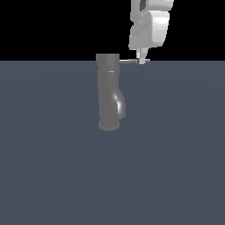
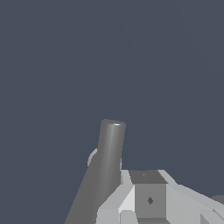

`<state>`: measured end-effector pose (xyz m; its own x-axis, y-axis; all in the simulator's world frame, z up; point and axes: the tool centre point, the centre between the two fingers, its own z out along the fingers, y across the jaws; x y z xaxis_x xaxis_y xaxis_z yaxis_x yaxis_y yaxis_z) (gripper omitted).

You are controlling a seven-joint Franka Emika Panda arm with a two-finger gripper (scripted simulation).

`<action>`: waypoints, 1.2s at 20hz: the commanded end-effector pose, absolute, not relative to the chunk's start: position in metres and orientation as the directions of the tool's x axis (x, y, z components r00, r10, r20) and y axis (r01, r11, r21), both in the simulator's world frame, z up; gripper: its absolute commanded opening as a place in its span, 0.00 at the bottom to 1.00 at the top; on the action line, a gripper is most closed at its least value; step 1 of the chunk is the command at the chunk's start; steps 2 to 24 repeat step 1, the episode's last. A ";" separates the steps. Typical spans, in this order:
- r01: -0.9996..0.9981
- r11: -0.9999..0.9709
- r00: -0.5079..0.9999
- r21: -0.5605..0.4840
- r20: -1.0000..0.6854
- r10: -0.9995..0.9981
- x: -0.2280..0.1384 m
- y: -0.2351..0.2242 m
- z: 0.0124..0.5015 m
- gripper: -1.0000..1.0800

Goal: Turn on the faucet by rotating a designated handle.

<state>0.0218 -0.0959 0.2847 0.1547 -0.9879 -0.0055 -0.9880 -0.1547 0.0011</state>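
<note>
The handle (image 1: 128,61) juts from the faucet (image 1: 109,92) toward the exterior view's right

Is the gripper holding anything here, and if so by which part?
Cannot be told. The white gripper sits at the outer end of the thin grey metal handle rod, but a closed grip isn't visible.

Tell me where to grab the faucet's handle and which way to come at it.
Take the handle near its free outer end, coming down from above. It is a thin straight rod sticking out level from the top cap of the faucet toward the exterior view's right, so the tip likely gives the most leverage. The gripper is already at that end.
</note>
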 end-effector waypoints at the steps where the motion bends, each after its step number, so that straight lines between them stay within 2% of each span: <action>1: -0.992 -0.128 0.128 0.000 0.000 -0.992 0.024 -0.115 0.284 0.00; 24: -0.992 -0.128 0.128 0.000 0.000 -0.992 0.024 -0.115 0.284 0.00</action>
